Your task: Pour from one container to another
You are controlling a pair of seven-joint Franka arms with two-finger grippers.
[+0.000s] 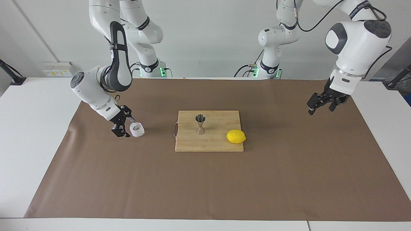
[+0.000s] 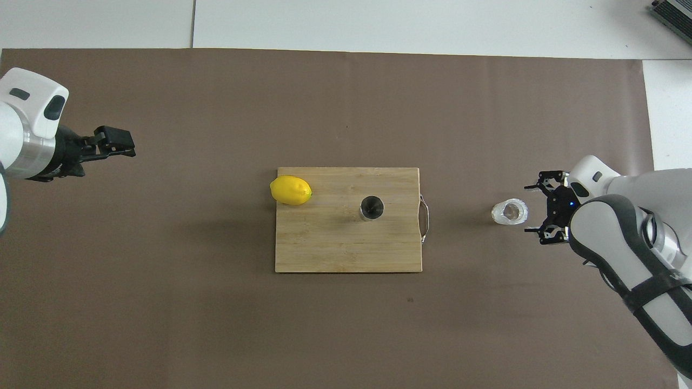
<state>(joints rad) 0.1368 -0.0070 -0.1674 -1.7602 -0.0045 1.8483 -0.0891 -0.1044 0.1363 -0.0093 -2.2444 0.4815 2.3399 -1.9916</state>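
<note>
Right gripper (image 1: 123, 127), jaws apart, low at the textured cup (image 1: 137, 129), seemingly not touching. Cup at nine o'clock of jigger (image 1: 200, 124) in facing view. Straddle it squarely before closing. Left gripper (image 1: 322, 104) moves away, apart.

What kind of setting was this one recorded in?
Most likely a robotics lab bench staged as a bar or kitchen counter: brown paper over white tables, a cutting board with steel jigger and lemon.
</note>
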